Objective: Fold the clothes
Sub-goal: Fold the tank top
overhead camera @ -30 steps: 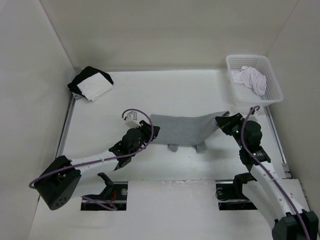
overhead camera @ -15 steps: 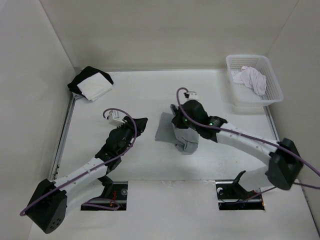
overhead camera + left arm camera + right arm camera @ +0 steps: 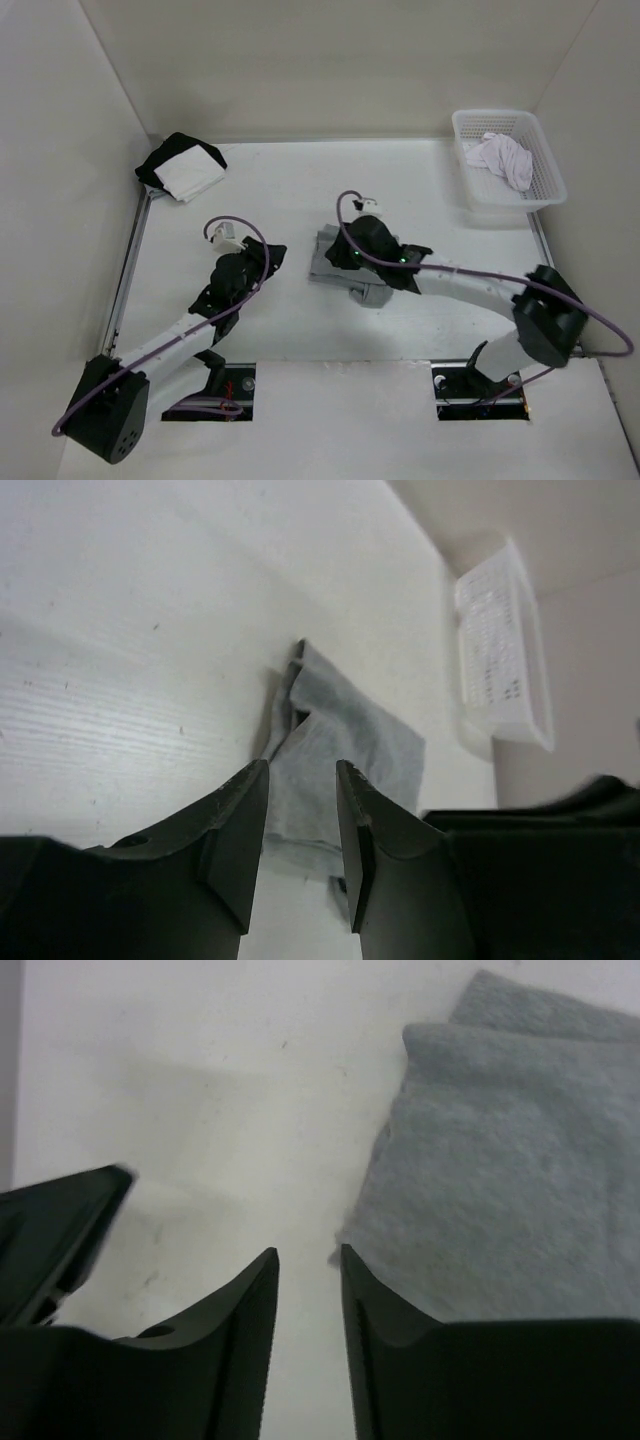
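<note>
The clothes [image 3: 326, 266], a heather-grey knit top, lie folded into a small stack in the middle of the table. My right gripper [image 3: 336, 256] hovers low over the stack's left part, partly hiding it. In the right wrist view its jaws [image 3: 308, 1256] stand open at the edge of the clothes [image 3: 520, 1190], with only bare table between them. My left gripper [image 3: 273, 256] sits a short way left of the stack, apart from it. It is open and empty [image 3: 300, 776], pointing at the clothes [image 3: 345, 745].
A white basket [image 3: 545, 185] holding a small white-pinkish garment [image 3: 503, 157] stands at the back right. A black-and-white fabric stack [image 3: 182, 168] lies at the back left. The left arm's dark body [image 3: 50, 1230] shows close beside the right gripper.
My right arm swept from the right side across to the left, carrying the grey top's end over onto itself, then opened. My left gripper drew back to the left, off the fabric.
</note>
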